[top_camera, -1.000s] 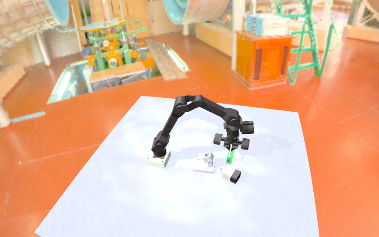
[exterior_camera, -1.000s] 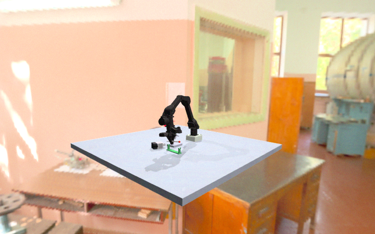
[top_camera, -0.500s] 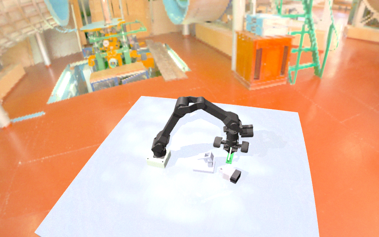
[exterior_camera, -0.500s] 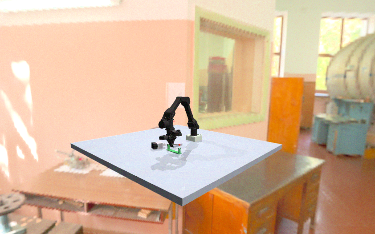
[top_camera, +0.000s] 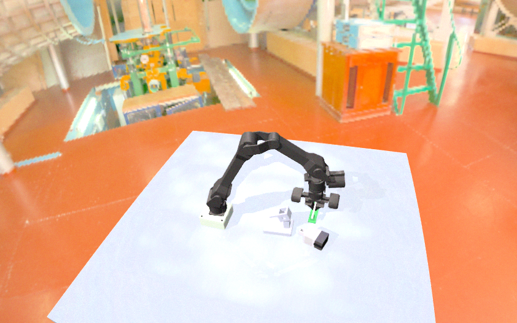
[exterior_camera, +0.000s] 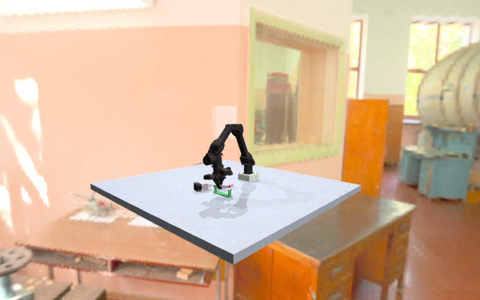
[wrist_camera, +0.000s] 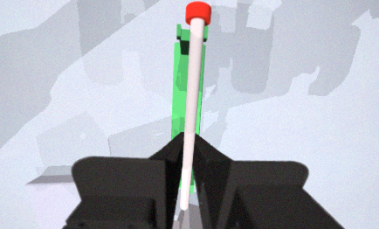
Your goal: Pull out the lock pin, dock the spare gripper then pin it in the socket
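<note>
My gripper (top_camera: 314, 206) (exterior_camera: 219, 186) (wrist_camera: 187, 136) is shut on the lock pin (top_camera: 313, 212) (wrist_camera: 194, 79), a thin white rod with a red head that also shows in the exterior view (exterior_camera: 229, 186). The pin lies roughly level, just above and along the green rack (top_camera: 310, 221) (exterior_camera: 222, 193) (wrist_camera: 178, 98), slightly skewed to it in the wrist view. Whether it touches the rack is hard to tell. The white mount (top_camera: 279, 231) stands left of the rack in the top view; its socket (top_camera: 283, 213) looks empty. The spare gripper (top_camera: 309, 236) (exterior_camera: 203, 186), white with black jaws, lies near the rack.
The arm's pale base block (top_camera: 214, 220) (exterior_camera: 248, 177) stands beyond the mount from the rack. The white table (top_camera: 212, 280) (exterior_camera: 152, 193) carries all of this. The mount is mostly hidden behind the gripper in the exterior view.
</note>
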Motion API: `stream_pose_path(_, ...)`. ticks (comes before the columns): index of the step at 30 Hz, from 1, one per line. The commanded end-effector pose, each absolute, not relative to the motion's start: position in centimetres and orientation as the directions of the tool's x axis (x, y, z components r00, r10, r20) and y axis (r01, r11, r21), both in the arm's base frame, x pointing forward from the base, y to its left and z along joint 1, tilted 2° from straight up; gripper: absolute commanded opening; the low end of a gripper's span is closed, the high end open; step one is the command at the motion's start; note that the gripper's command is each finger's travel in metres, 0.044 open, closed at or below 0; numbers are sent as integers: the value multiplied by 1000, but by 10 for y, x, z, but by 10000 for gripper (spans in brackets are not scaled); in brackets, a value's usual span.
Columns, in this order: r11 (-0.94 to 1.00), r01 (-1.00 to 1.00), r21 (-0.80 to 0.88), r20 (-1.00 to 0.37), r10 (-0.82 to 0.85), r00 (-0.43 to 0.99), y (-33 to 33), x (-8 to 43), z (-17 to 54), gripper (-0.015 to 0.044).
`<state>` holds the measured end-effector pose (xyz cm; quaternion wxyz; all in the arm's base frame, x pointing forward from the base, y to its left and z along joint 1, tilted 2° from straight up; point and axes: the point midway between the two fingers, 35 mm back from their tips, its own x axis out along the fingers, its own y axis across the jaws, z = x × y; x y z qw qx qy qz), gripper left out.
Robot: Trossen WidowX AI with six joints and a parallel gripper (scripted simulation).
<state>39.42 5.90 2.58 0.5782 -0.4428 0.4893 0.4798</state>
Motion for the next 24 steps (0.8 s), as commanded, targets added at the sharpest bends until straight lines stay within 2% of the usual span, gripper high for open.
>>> stream_pose_path(1,144,-989,-35,-991,121,53,59,394,18,0)
stream_pose_path(24,141,-989,-44,-991,121,61,59,393,16,0)
